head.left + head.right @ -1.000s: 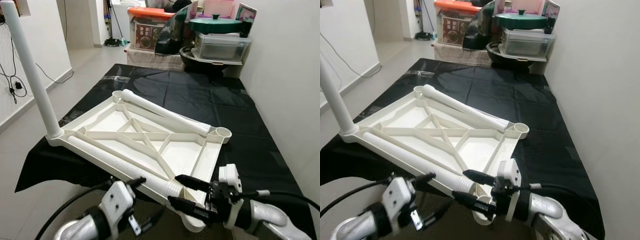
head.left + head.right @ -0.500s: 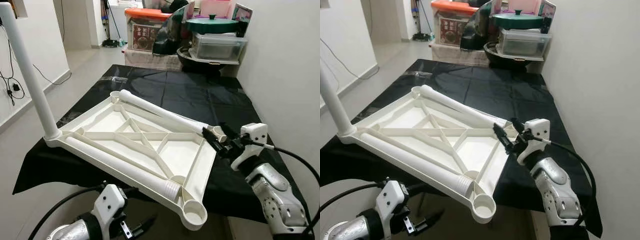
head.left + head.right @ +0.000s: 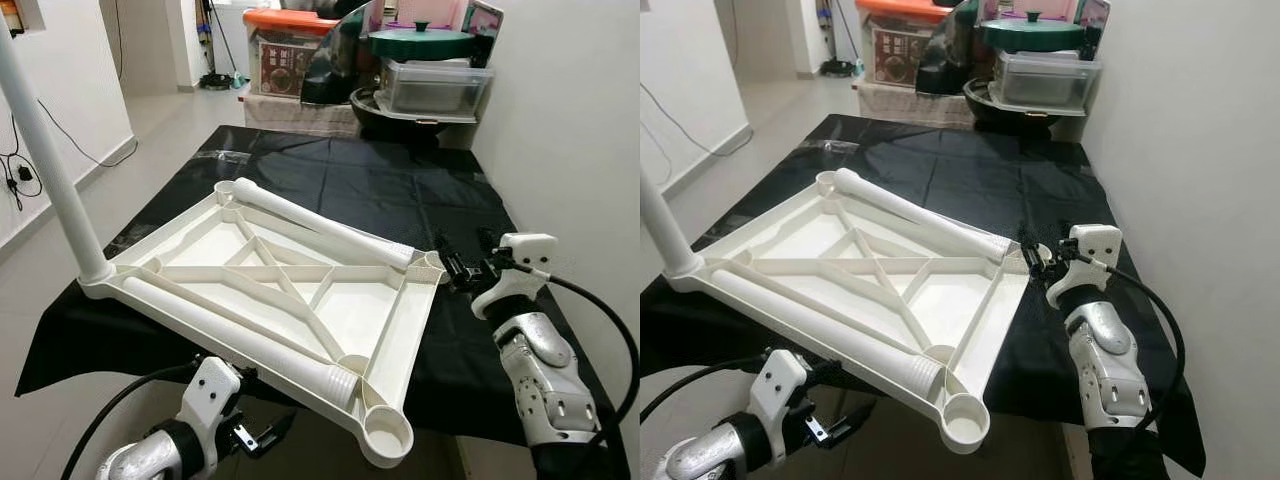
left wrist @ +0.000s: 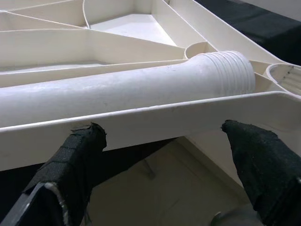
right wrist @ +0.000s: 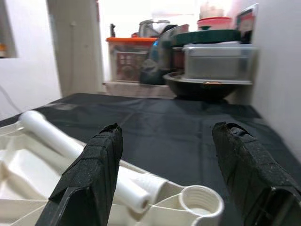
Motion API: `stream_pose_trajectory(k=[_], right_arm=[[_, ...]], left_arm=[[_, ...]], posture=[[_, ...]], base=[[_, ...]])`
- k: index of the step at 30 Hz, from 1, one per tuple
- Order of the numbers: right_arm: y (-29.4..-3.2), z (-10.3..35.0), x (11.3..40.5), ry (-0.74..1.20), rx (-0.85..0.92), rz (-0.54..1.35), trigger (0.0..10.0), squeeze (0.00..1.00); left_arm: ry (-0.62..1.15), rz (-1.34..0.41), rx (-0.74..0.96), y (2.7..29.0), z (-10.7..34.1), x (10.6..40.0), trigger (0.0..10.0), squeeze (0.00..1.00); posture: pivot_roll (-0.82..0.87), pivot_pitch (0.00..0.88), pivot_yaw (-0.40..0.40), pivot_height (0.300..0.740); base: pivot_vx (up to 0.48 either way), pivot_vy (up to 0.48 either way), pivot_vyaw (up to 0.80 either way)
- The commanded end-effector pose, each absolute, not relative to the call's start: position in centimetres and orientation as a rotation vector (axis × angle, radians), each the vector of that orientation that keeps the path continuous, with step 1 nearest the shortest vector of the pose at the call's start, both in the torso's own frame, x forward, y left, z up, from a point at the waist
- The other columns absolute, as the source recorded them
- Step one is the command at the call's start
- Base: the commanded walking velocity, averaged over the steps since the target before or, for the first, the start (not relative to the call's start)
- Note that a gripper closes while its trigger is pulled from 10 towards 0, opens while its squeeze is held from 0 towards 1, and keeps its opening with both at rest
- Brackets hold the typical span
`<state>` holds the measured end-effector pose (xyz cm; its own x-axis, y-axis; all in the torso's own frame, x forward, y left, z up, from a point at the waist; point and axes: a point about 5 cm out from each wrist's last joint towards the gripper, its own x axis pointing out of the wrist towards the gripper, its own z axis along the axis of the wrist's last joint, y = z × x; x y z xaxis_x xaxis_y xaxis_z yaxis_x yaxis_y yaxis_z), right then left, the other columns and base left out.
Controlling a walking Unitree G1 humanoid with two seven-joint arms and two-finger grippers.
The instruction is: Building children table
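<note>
A white plastic tabletop lies upside down on a table draped in black cloth. One white leg stands upright in its left corner. Two loose legs lie inside it, one along the far edge and one along the near edge. My right gripper is open, level with the empty right corner socket and just beside it. My left gripper is open and low, just under the tabletop's near rim. The near corner socket is empty.
Stacked storage boxes, a green-lidded pot and a clear bin crowd the far end of the table. A white wall runs close along the right. Tiled floor lies open to the left.
My right gripper has swung from the near corner up to the right corner socket. My left gripper has dropped lower under the near rim. The camera has shifted slightly.
</note>
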<state>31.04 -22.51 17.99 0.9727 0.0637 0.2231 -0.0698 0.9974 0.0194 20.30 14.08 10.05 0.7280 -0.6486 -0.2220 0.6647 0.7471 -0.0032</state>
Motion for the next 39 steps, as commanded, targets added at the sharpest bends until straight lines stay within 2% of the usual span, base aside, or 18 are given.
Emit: stream_pose_trajectory(k=[1, 14, 20, 23, 28, 34, 39], right_arm=[[-23.1, 18.4, 31.2, -0.243, 0.018, 0.034, 10.0, 0.00], [-23.9, 19.6, 31.4, -0.282, -0.018, -0.001, 10.0, 0.00], [-24.4, 20.1, 31.4, -0.297, -0.035, -0.017, 10.0, 0.00], [-24.5, 20.1, 31.3, -0.299, -0.039, -0.020, 10.0, 0.00], [-24.6, 20.1, 31.2, -0.300, -0.039, -0.023, 10.0, 0.00], [-24.7, 20.3, 31.1, -0.304, -0.049, -0.028, 10.0, 0.00], [-24.7, 20.3, 31.2, -0.305, -0.049, -0.028, 10.0, 0.00]], left_arm=[[0.249, -0.721, 0.069, 14.0, 9.5, 20.3, 10.0, 0.00], [0.276, -0.693, 0.074, 14.7, 8.9, 21.0, 10.0, 0.00], [0.267, -0.659, 0.091, 15.3, 9.0, 22.1, 10.0, 0.00], [0.245, -0.688, 0.144, 15.1, 9.0, 22.3, 10.0, 0.00], [0.235, -0.686, 0.140, 14.9, 9.0, 22.6, 10.0, 0.00], [0.186, -0.679, 0.142, 14.7, 9.8, 24.5, 10.0, 0.00], [0.177, -0.677, 0.147, 14.7, 10.0, 24.9, 10.0, 0.00]], posture=[[0.17, 0.000, -0.095, 0.740], [0.15, 0.028, -0.093, 0.740], [0.14, 0.033, -0.092, 0.740], [0.14, 0.032, -0.092, 0.740], [0.14, 0.031, -0.090, 0.740], [0.13, 0.025, -0.089, 0.740], [0.13, 0.020, -0.088, 0.740]], base=[[0.000, 0.000, 0.00], [0.000, 0.000, 0.00], [0.000, 0.000, 0.00], [0.000, 0.000, 0.00], [0.000, 0.000, 0.00], [0.000, 0.000, 0.00], [0.000, 0.000, 0.00]])
